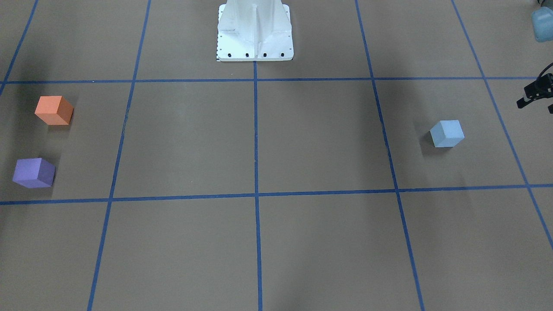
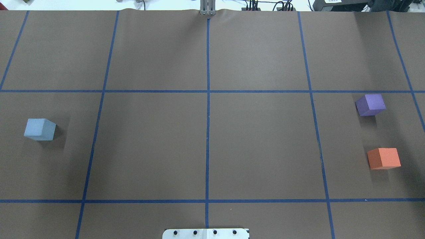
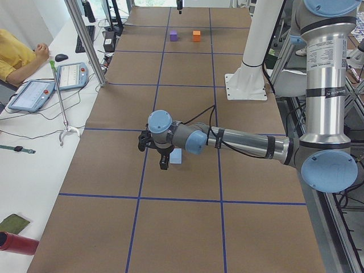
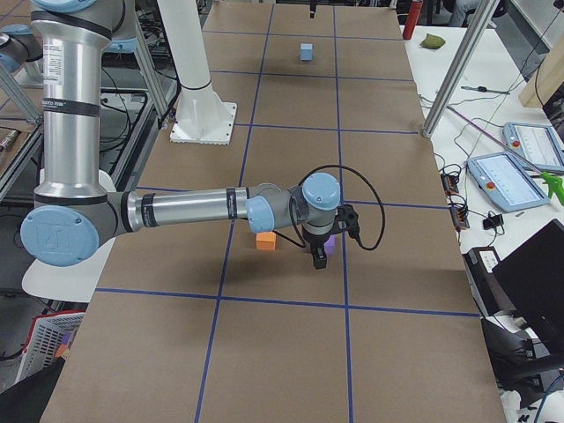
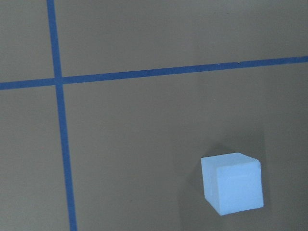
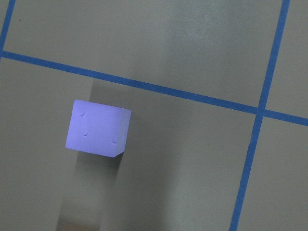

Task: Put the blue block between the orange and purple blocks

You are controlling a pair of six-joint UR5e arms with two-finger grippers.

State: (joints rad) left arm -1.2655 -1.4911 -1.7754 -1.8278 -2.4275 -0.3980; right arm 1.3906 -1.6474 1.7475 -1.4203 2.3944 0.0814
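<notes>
The light blue block sits alone on the robot's left side of the table and shows in the left wrist view. The orange block and purple block stand apart on the robot's right side with a gap between them. My left gripper hovers beside the blue block; it is open. My right gripper hovers by the purple block and orange block; it is open.
The white robot base stands at the table's middle rear. Blue tape lines grid the brown table. An operator, teach pendants and a metal pole are along the side bench.
</notes>
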